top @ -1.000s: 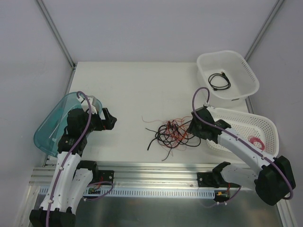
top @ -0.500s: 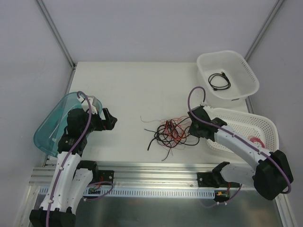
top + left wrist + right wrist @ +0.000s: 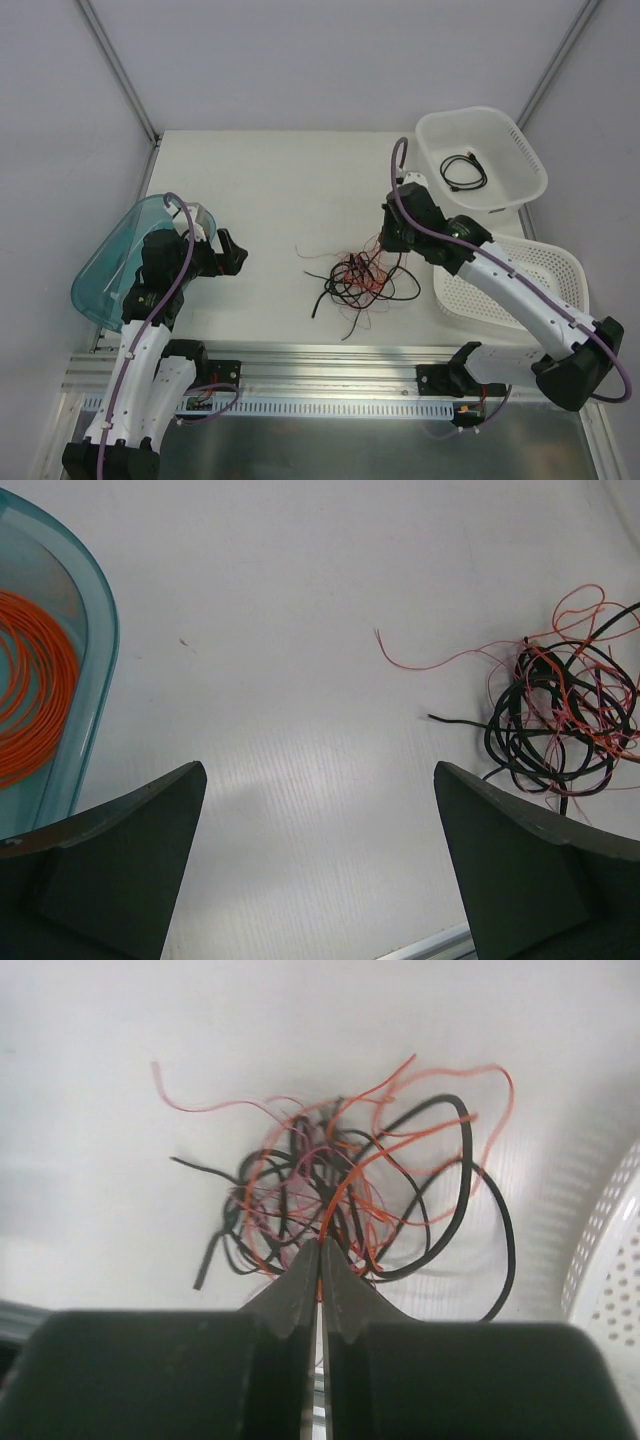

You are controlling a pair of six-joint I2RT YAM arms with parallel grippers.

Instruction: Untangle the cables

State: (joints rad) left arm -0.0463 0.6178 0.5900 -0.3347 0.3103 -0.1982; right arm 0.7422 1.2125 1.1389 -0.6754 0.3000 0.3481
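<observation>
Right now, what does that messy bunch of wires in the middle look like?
The cables are a loose knot of thin black, orange and red wires, looping over each other on the white table. Loose ends stick out to the left and toward the arms. The right gripper is shut on an orange strand.

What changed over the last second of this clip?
The right gripper moved from the right side of the cables toward their far side, and its fingers closed on an orange strand. The left gripper stayed open and still by the teal tray.
</observation>
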